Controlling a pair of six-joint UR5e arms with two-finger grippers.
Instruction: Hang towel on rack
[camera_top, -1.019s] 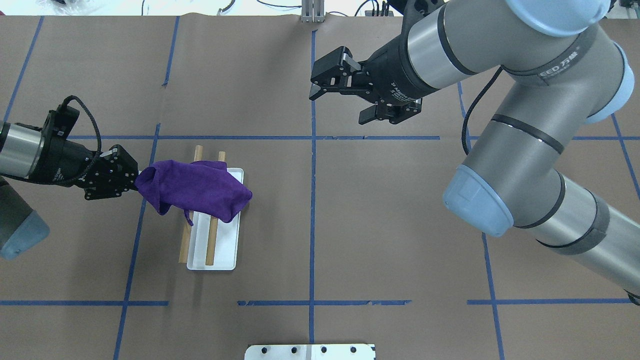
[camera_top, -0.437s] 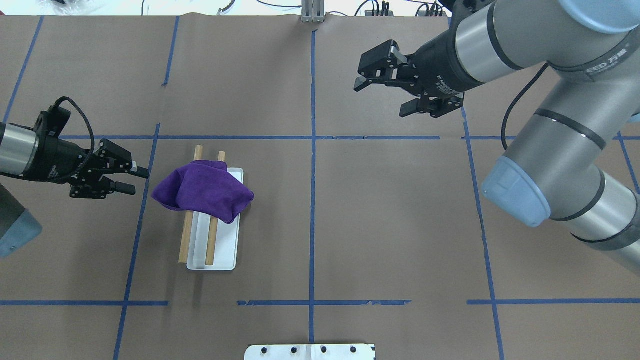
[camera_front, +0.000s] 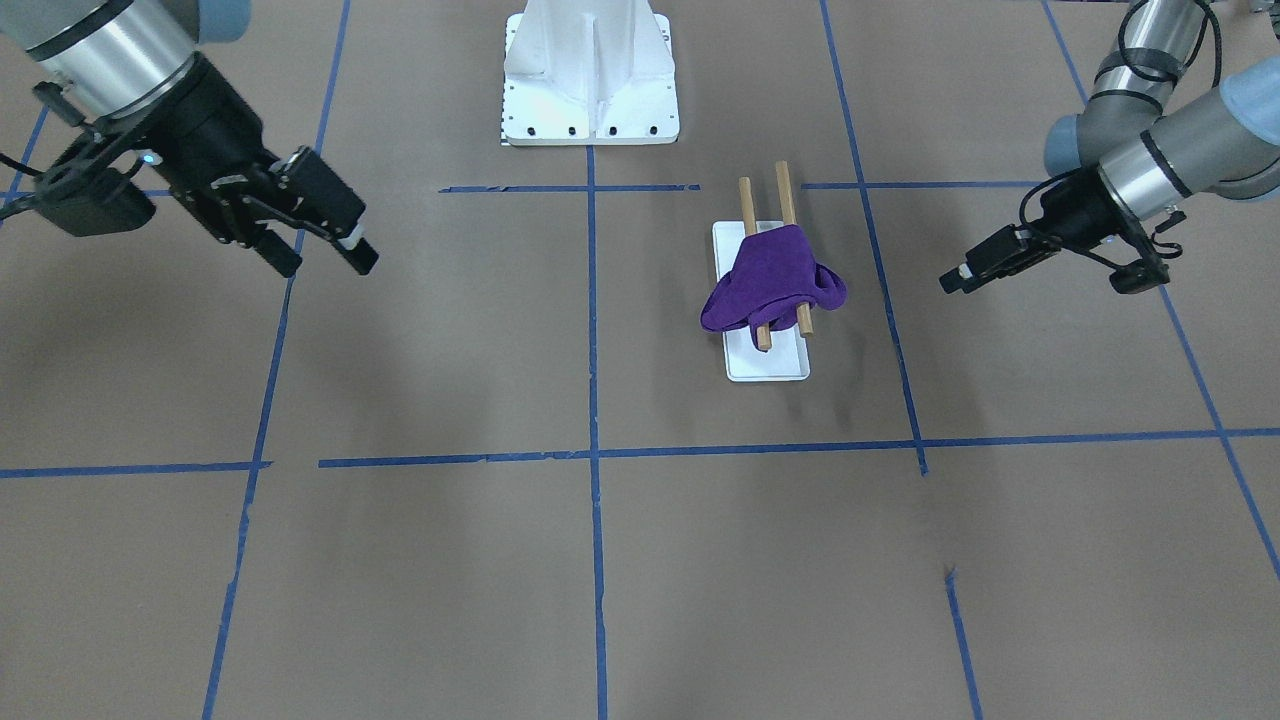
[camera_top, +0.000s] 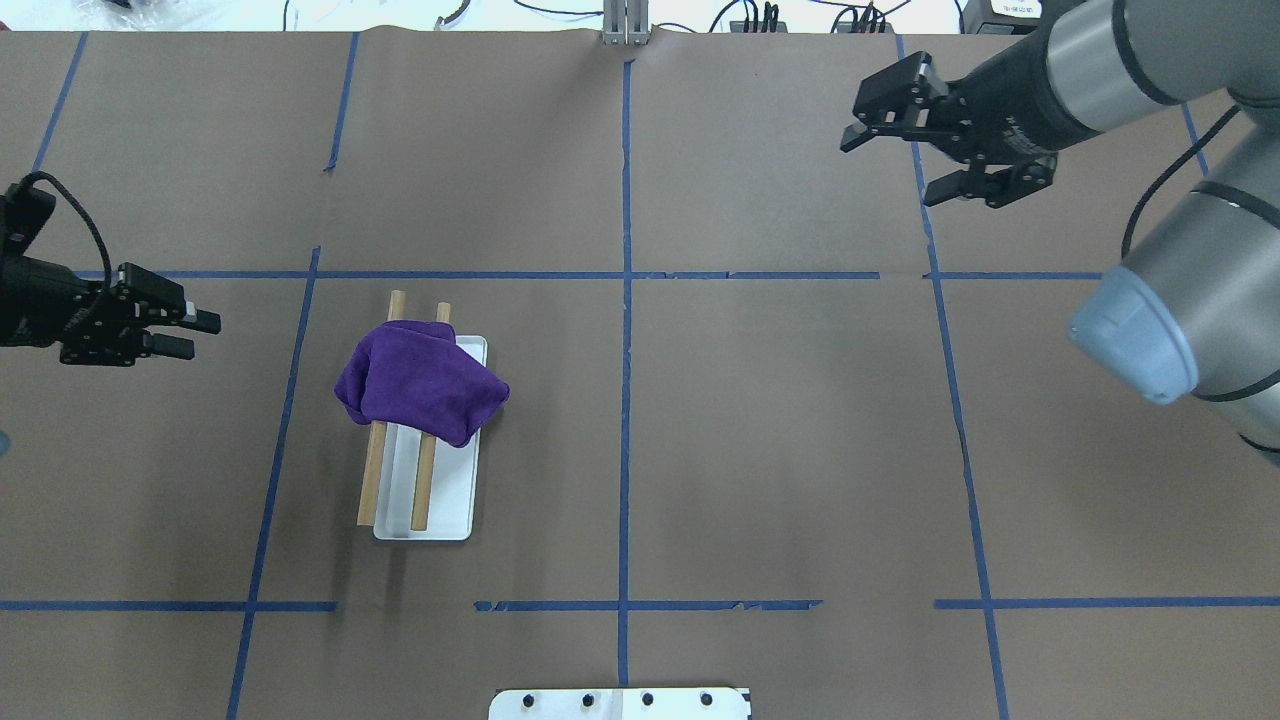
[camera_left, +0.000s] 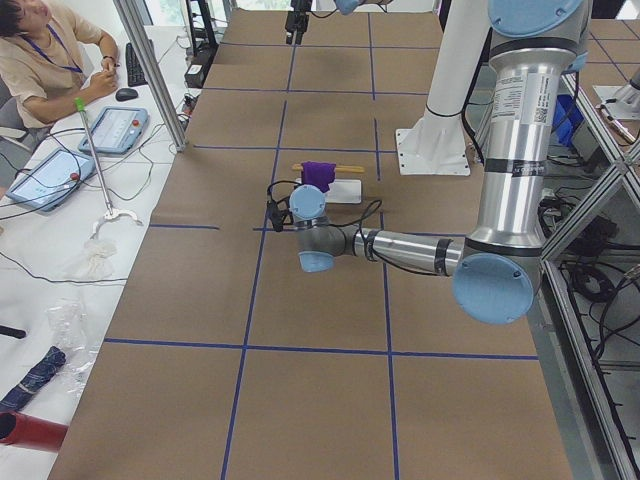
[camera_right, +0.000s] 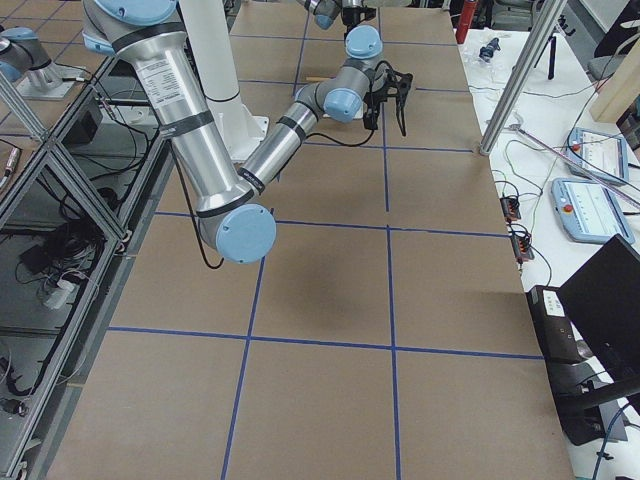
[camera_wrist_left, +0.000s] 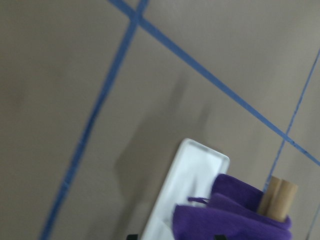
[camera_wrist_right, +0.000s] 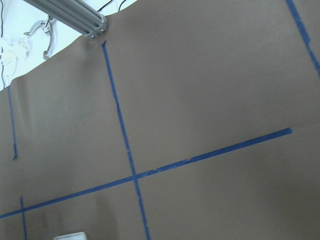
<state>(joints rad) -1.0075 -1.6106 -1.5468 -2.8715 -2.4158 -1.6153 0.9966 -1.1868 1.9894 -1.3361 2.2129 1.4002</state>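
Note:
The purple towel (camera_top: 420, 380) lies crumpled over the far half of both wooden dowels of the rack (camera_top: 372, 480), hanging a little off each side. It also shows in the front view (camera_front: 770, 280) and the left wrist view (camera_wrist_left: 235, 217). The rack's white base (camera_top: 448, 500) sits on the table. My left gripper (camera_top: 203, 335) is open and empty, well to the left of the towel and apart from it; it also shows in the front view (camera_front: 955, 280). My right gripper (camera_top: 888, 170) is open and empty at the far right, high over the table.
The large white bolted pedestal (camera_front: 590, 80) stands at the robot's base, between the arms. Blue tape lines grid the brown table cover. An operator (camera_left: 40, 60) sits with tablets beyond the table's far edge, by an aluminium post (camera_left: 150, 70).
My left gripper opened, let go of the towel and drew back to the left. The towel's freed end dropped onto the rack. My right arm swung away to the far right.

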